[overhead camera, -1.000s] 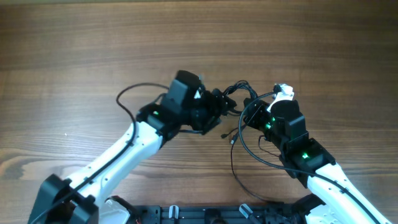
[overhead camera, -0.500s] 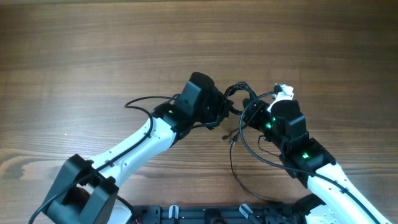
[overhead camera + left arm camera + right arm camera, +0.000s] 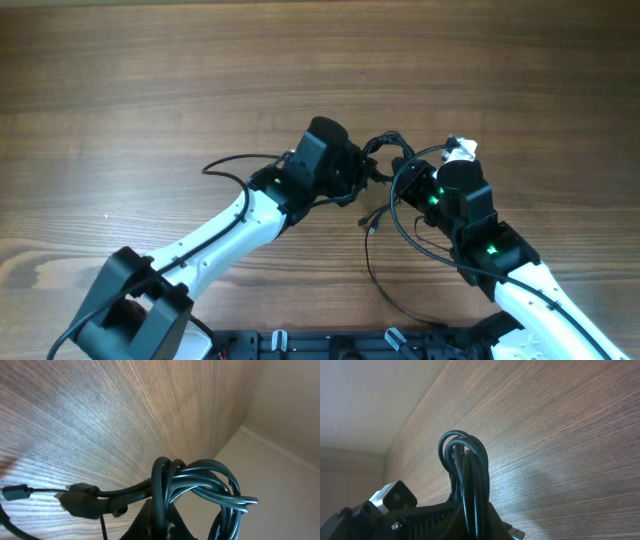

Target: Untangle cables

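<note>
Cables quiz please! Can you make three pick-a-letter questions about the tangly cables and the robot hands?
1. Where are the cables?
A) between the left hand and the right hand
B) far off to the left, all alone
C) draped over the left arm

2. What colour are they?
A) red
B) black
C) yellow

3. What is the left hand doing?
A) wide open and empty
B) shut on the cables
C) lifted high, touching nothing

Answers:
1 A: the overhead view shows the tangle right between the two hands.
2 B: every strand looks black.
3 B: its wrist view shows the loops pinched between its fingers.
</note>
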Controlling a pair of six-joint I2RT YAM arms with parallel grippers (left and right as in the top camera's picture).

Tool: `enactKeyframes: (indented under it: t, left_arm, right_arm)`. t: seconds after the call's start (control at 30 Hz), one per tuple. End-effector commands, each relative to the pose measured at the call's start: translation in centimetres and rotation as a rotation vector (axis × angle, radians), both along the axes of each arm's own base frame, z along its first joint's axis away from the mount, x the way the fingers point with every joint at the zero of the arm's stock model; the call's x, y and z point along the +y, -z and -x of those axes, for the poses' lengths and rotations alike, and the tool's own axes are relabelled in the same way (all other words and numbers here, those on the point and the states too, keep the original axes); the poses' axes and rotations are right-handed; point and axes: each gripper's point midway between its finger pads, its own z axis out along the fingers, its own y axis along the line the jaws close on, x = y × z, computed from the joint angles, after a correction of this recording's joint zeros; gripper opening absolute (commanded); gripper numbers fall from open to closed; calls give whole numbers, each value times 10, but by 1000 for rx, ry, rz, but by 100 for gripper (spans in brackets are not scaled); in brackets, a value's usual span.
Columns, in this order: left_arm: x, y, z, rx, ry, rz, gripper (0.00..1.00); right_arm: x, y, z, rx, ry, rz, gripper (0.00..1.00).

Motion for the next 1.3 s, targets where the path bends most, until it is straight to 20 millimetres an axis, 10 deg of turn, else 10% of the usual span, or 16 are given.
enactKeyframes:
  t: [0.0,0.3,0.67,0.83,1.0,1.27]
  left_arm:
    - [9,3,-15,-139,25,-106,4]
    - [55,-31,-50,-447,132,-268,4]
    - [68,-66,-48,-426,70,-145,4]
    - [69,-68,-49,-381,19,-97,4]
    - [71,-71,-54,-486,69,-175,4]
    - [80,-70,-61,-831,354,-529,4]
  right_arm:
    - [6,-1,3,13,-20,-20,18]
    - [-2,-16,0,-134,-96,162,92]
    - [67,-33,25,-436,-664,245,99]
    - [88,-13,12,-462,-705,276,80]
    - [91,14,15,-294,-679,182,22]
    - [94,-6,42,-271,-745,90,9]
